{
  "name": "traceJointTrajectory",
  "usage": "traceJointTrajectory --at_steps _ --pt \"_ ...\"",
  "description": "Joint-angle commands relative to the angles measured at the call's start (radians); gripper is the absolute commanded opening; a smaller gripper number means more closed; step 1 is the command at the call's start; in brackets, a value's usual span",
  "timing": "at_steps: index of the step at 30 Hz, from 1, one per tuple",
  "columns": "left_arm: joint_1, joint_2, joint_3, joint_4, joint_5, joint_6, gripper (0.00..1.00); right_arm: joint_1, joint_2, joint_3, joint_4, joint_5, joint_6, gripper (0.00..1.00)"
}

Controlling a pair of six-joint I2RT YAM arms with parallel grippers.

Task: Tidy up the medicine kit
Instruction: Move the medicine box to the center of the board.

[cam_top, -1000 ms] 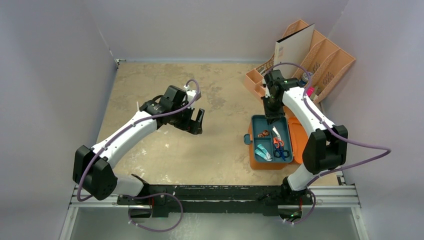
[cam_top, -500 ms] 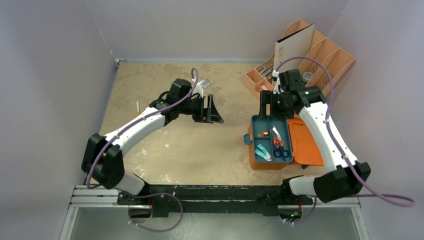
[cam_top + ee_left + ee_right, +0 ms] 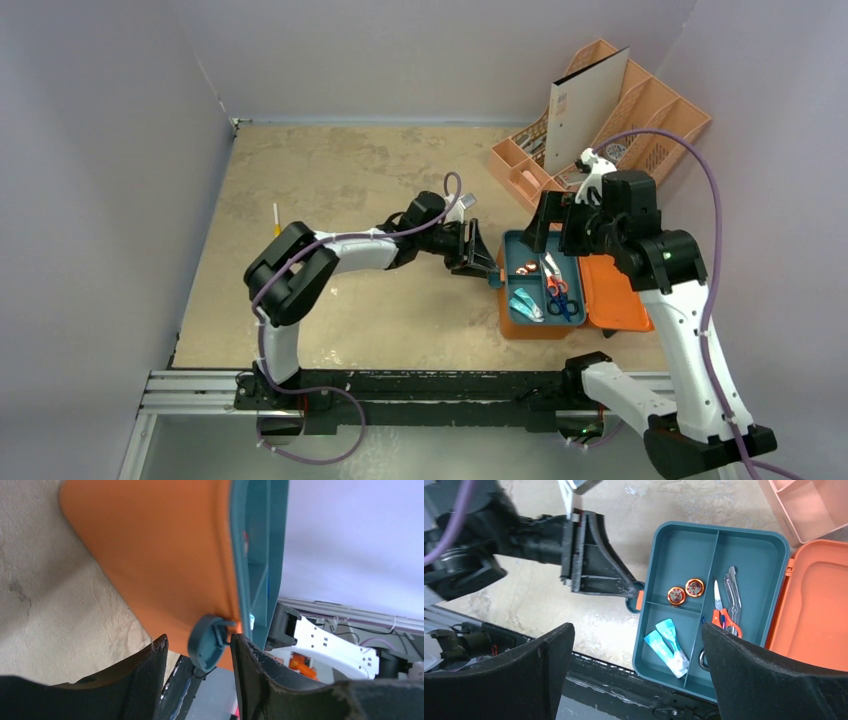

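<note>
Already the medicine kit (image 3: 618,292) sits open on the right half of the table (image 3: 350,190), its orange lid laid flat to the right. Its teal tray (image 3: 511,240) looks sorted: two round copper-coloured tins (image 3: 675,595) in one compartment, teal packets (image 3: 667,642) in another, and scissors (image 3: 724,621) with a silvery tool in the long one.

The left gripper (image 3: 199,639) is low at the kit's left end. Its fingers are at a middling gap either side of the grey-blue latch (image 3: 207,646), with space showing on one side, so nothing is clamped. The right gripper (image 3: 638,630) hovers over the tray, spread wide and empty.

By my reading, what remains is closing and latching the lid. A thin stick (image 3: 276,214) lies far to the left, and whether it belongs inside I cannot tell.
</note>
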Motion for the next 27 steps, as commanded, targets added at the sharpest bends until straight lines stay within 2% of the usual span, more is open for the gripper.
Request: traceJointTrajectory --at_steps 1,6,13,18,27 --pt "-0.010 0.050 0.041 0.197 0.014 -0.095 0.47 0.001 -0.016 0.010 0.018 -0.042 0.022 0.99" --pt "-0.022 0.073 0.018 0.249 0.016 -0.102 0.47 0.001 -0.015 0.003 0.025 -0.041 0.023 0.99" --pt "-0.029 0.077 0.007 0.277 0.034 -0.112 0.34 0.001 -0.017 -0.012 0.021 -0.036 0.022 0.99" --pt "-0.031 0.066 0.001 0.268 0.041 -0.107 0.29 0.001 -0.018 -0.015 0.021 -0.033 0.025 0.99" --pt "-0.034 0.017 -0.024 0.167 0.016 -0.039 0.28 0.001 -0.007 -0.009 0.024 -0.013 0.026 0.99"
